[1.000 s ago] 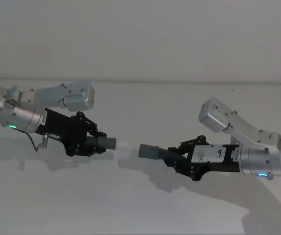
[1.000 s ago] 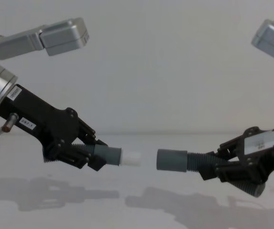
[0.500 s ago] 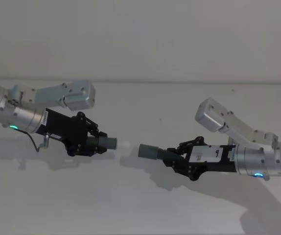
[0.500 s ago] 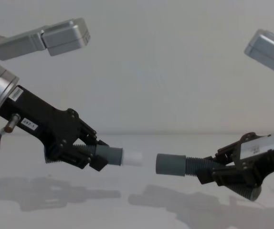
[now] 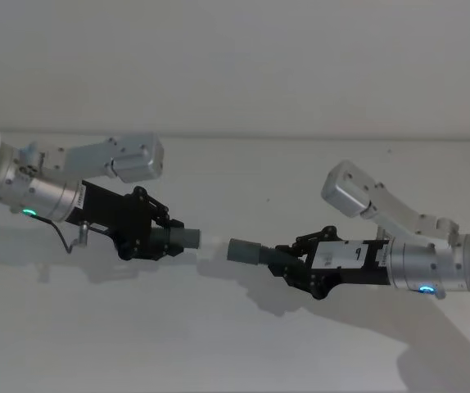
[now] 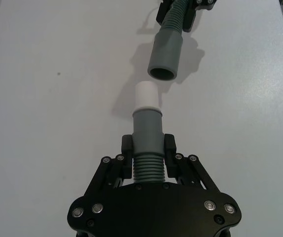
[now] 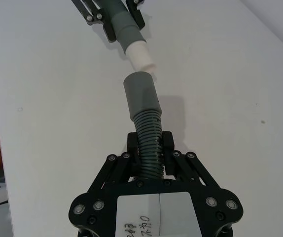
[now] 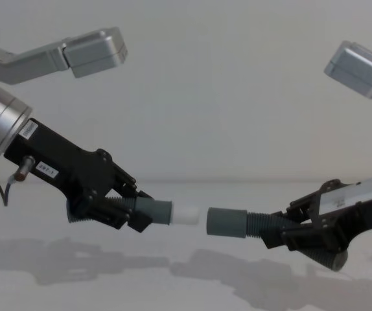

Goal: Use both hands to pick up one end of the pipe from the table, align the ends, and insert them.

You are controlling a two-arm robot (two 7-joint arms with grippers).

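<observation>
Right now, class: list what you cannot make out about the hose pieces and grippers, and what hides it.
Left wrist view: how deep the grey cuff goes; its mouth is dark.
Left wrist view: rear of the left hose piece, covered by the left gripper.
Right wrist view: rear of the right hose piece, under the right gripper; writing on its label, cut by the bottom edge.

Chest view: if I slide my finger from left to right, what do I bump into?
Left gripper → left pipe piece → its white tip → small gap → wide grey cuff of the right pipe piece → right gripper.
</observation>
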